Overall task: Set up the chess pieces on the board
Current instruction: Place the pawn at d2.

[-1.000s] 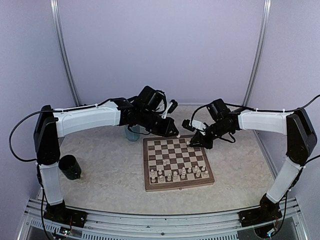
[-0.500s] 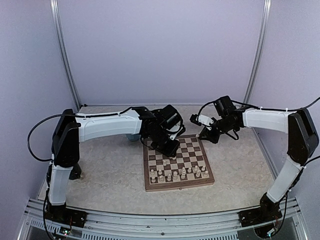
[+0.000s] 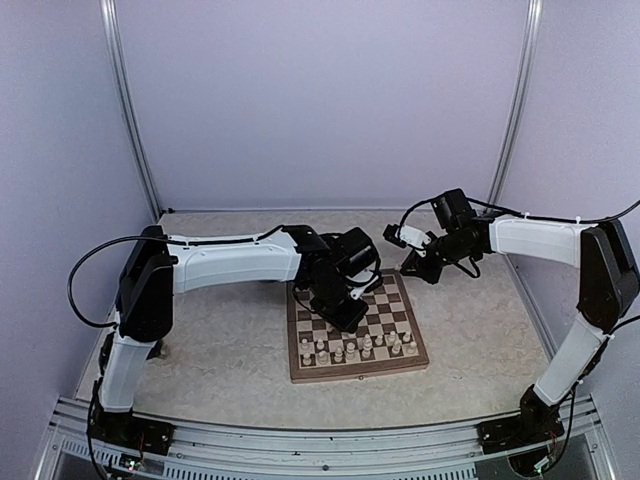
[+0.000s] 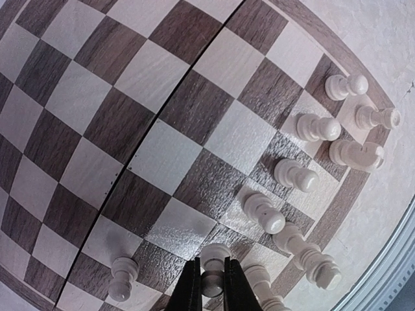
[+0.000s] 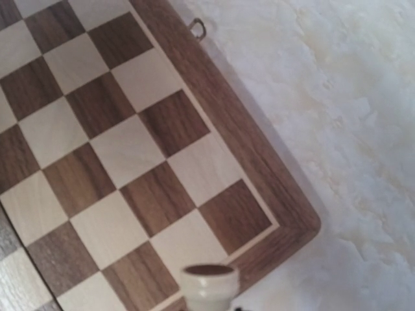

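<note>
Looking down the left wrist view, you see your left gripper [image 4: 213, 272] clamped on a pale piece [image 4: 213, 282] above the board [image 4: 162, 149], close to the pieces [image 4: 295, 175] standing along its near rows. Your right gripper [image 3: 410, 268] hovers at the board's far right corner, fingers drawn together on a second piece [image 5: 209, 285].
</note>
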Motion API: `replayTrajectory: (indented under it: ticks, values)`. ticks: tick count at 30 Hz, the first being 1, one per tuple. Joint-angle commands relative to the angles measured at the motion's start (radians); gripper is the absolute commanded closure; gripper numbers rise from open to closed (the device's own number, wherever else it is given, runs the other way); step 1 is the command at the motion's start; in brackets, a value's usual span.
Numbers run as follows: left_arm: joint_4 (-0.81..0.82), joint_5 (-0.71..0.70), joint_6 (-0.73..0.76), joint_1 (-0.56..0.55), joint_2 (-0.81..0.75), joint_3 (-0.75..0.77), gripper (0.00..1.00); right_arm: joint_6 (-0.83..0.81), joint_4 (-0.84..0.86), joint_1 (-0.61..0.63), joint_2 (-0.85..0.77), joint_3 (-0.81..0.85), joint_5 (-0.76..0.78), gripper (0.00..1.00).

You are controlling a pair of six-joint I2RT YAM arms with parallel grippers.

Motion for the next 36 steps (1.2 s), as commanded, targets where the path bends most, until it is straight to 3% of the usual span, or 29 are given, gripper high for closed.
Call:
replayTrajectory:
  ticks: [1, 17, 36]
  values:
    - [-0.020, 0.013, 0.017, -0.008, 0.027, 0.031, 0.94, 0.005, 0.012, -0.013, -0.029, 0.003, 0.003, 0.96]
    - [-0.038, 0.049, 0.023, -0.017, 0.067, 0.046, 0.93, 0.002, 0.009, -0.013, -0.022, 0.003, 0.001, 0.96]
    - [0.006, 0.072, 0.013, -0.014, 0.005, 0.043, 0.73, 0.002, 0.005, -0.013, -0.021, 0.003, -0.003, 0.95]
